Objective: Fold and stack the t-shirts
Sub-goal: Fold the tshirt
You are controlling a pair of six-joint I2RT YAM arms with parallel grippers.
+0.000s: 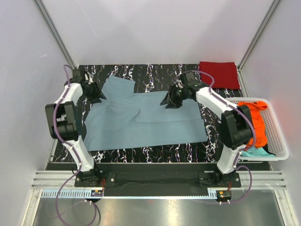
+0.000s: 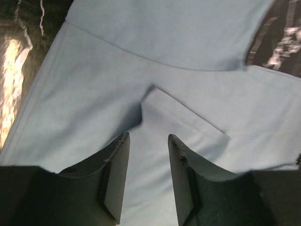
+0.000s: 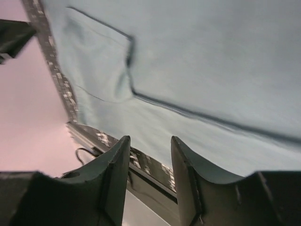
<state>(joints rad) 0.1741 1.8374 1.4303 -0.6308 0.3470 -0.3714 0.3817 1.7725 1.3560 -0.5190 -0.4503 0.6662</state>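
Observation:
A dusty grey-blue t-shirt [image 1: 146, 123] lies spread across the black marbled table, partly folded, one sleeve up at the far left. It fills the left wrist view [image 2: 155, 80] and the right wrist view [image 3: 197, 61]. My left gripper [image 1: 99, 96] is open and empty above the shirt's far left edge. My right gripper [image 1: 170, 101] is open and empty above the shirt's far edge near the middle. A folded dark red t-shirt [image 1: 219, 74] lies at the far right corner. Bright orange [image 1: 257, 123] and teal [image 1: 256, 151] t-shirts sit crumpled in the basket.
A white slatted basket [image 1: 278, 136] stands off the table's right edge. The black marbled table [image 1: 155, 73] shows bare along the far side and near edge. Metal frame posts rise at the back corners.

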